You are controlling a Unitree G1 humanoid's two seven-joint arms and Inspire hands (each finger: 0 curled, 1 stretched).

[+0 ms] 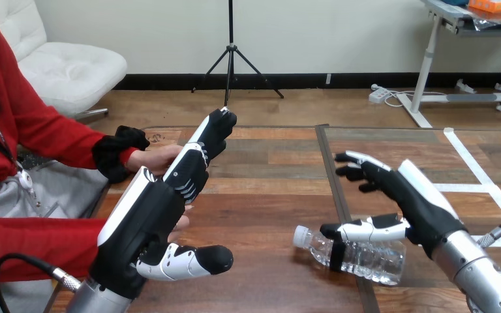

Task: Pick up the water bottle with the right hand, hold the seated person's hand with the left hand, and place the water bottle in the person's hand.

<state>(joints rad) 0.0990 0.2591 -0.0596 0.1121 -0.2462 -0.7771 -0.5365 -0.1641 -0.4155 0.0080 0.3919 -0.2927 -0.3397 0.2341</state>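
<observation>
Nearest, on the glossy brown plank desk [267, 195], the clear, ribbed plastic water bottle [372, 259] lies on its side, its white cap pointing left. The right robot hand [417, 202] is over it, thumb held above the bottle, fingers spread wide and lifted clear. To the left, the left robot hand [150, 215] is stretched out, fingers straight and together, thumb held apart; just beyond, the person's hand [160, 156] lies close behind those fingers, though I cannot tell whether they touch
</observation>
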